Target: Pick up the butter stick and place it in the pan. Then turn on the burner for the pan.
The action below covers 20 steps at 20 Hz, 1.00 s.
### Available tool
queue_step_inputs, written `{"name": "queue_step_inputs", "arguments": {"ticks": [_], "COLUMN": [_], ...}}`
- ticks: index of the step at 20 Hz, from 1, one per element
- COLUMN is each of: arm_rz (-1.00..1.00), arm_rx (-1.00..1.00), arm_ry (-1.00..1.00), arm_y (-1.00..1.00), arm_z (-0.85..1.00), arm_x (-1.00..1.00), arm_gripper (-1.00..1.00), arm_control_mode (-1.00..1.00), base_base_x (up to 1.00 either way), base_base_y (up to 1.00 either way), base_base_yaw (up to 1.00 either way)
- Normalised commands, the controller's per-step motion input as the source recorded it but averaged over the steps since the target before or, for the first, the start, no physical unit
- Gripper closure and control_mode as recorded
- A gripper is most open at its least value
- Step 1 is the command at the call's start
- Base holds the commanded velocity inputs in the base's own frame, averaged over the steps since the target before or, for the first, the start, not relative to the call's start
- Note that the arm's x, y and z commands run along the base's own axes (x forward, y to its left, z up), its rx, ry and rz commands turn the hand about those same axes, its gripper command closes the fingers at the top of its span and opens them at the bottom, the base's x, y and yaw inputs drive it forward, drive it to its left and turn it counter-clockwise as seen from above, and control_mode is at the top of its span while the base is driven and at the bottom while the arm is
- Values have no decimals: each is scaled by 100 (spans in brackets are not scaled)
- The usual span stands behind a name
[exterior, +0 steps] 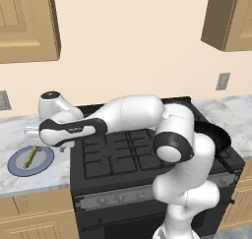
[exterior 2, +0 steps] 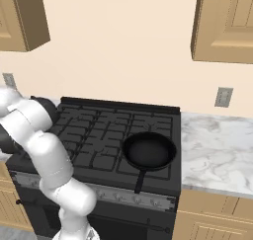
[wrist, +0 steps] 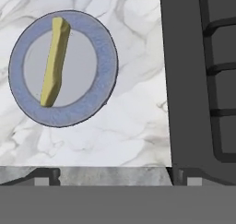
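White arm links (exterior: 147,120) are filling the foreground of the left base view, stretching left across the stove (exterior: 123,149) toward the counter (exterior: 29,181). Next in size, the stove is sitting between two marble counter runs, its grates bare except at the front right burner (exterior 2: 148,157), where the pan (exterior 2: 149,150) is resting with its handle pointing toward the front edge. Smaller again, a blue-grey plate (exterior: 47,159) is lying on the left counter, just beside the stove's edge. Smallest of all, the butter (wrist: 55,61) is lying lengthwise across the plate's middle, untouched.

The tool (wrist: 113,174) is hanging above the counter with its jaws standing wide and holding nothing — its tips are sitting apart at the bottom of the hand view, offset from the plate toward the stove side.

Judging from this, the risks are lying in the approach. The tool is not centred over the butter, so a straight descent would probably be landing on bare marble or the plate's rim. The bar is thin and low — fingers closing along its length rather than across it could be pushing it aside, and pressing on the rim could be tipping or sliding the plate.
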Motion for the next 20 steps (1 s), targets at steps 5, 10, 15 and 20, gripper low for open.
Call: {"name": "queue_step_inputs", "arguments": {"ticks": [5, 10, 15, 20], "arm_rz": [0, 0, 0, 0], "arm_rx": [0, 0, 0, 0], "arm_ry": [0, 0, 1, 2], "arm_y": [27, 31, 21, 17], "arm_z": [-11, -9, 0, 0], "arm_x": [31, 21, 4, 7], "arm_gripper": [-100, -100, -100, -100], "arm_control_mode": [-100, -100, -100, -100], "base_base_x": [0, 0, 0, 0], "base_base_y": [0, 0, 0, 0], "base_base_yaw": [0, 0, 0, 0]}}
